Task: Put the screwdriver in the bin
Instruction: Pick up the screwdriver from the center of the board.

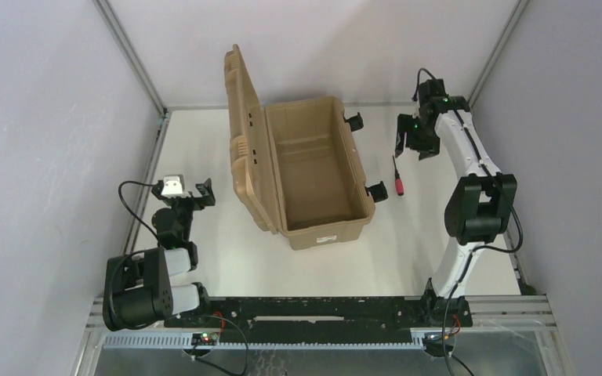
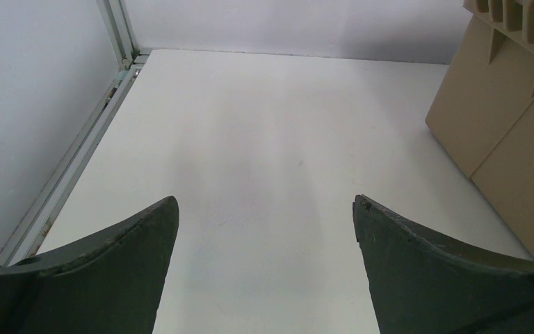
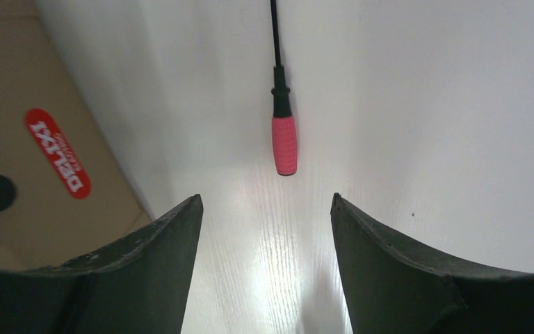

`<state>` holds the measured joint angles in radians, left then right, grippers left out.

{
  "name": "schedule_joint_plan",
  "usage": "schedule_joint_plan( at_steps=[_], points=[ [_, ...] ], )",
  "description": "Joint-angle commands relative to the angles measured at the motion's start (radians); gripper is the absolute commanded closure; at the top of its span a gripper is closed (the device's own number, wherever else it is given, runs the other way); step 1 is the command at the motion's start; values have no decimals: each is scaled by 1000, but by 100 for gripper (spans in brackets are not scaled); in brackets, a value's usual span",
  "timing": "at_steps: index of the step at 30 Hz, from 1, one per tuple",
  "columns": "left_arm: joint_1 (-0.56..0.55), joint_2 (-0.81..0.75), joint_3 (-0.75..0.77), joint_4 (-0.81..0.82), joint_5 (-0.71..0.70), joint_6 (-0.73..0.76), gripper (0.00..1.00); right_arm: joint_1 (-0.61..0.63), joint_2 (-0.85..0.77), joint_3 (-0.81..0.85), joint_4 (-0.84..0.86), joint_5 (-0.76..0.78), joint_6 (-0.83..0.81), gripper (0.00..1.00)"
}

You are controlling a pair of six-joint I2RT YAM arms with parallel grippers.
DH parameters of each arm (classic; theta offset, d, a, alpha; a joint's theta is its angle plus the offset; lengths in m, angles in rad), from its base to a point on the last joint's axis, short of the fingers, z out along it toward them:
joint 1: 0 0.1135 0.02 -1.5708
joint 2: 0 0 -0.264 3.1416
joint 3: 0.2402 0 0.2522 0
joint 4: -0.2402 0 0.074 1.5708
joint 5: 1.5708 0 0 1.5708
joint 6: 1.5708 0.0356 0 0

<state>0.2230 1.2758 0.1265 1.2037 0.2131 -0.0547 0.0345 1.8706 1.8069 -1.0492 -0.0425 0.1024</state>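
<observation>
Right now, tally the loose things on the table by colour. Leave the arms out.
Tan: 1, the bin, lid open
Pink and black: 1, the screwdriver, lying outside the bin
Total: 2

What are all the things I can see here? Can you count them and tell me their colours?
screwdriver: one, pink handle and black shaft, lying on the table to the right of the bin
bin: one, tan, middle of the table, lid open and standing up along its left side
latches: two, black, on the bin's right side
sticker: one, red with white letters, on the bin's side
table: one, white
left arm: one, black and white, near left, jaws open and empty
right arm: one, black and white, far right, jaws open and empty, by the screwdriver
</observation>
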Motion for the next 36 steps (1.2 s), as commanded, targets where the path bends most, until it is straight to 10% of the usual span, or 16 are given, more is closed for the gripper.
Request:
schedule_joint_plan(
  at_steps=[1, 36],
  points=[
    [1, -3, -15, 41, 3, -11, 0, 5, 15, -65, 52, 7, 15, 25],
    [2, -3, -16, 41, 3, -11, 0, 20, 223, -218, 182, 43, 57, 51]
  ],
)
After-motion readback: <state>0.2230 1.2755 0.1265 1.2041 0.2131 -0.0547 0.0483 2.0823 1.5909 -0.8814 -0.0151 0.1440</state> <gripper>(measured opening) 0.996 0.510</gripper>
